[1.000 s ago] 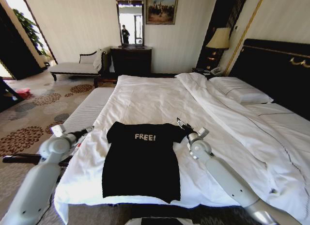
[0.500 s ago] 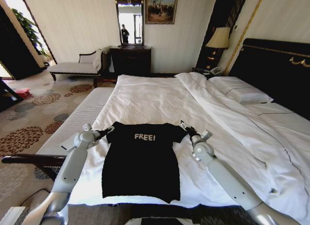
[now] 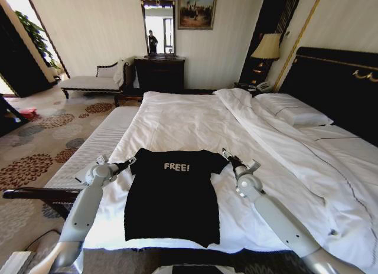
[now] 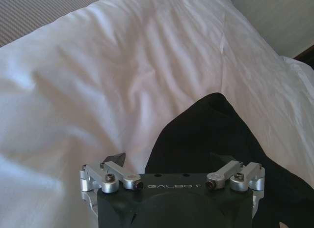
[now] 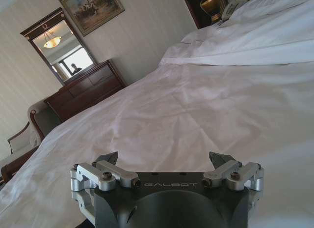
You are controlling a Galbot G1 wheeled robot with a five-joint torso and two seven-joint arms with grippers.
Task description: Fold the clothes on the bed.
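Both jaws stand wide apart, holding nothing. The left gripper sits at the left sleeve edge of the black T-shirt; the right gripper sits at the right sleeve edge. The shirt lies flat near the foot of the bed, with bare white duvet spreading wide beyond and to the right.

A hotel-style bedroom: large white bed, dark headboard, bedside lamp, mirror, chaise.
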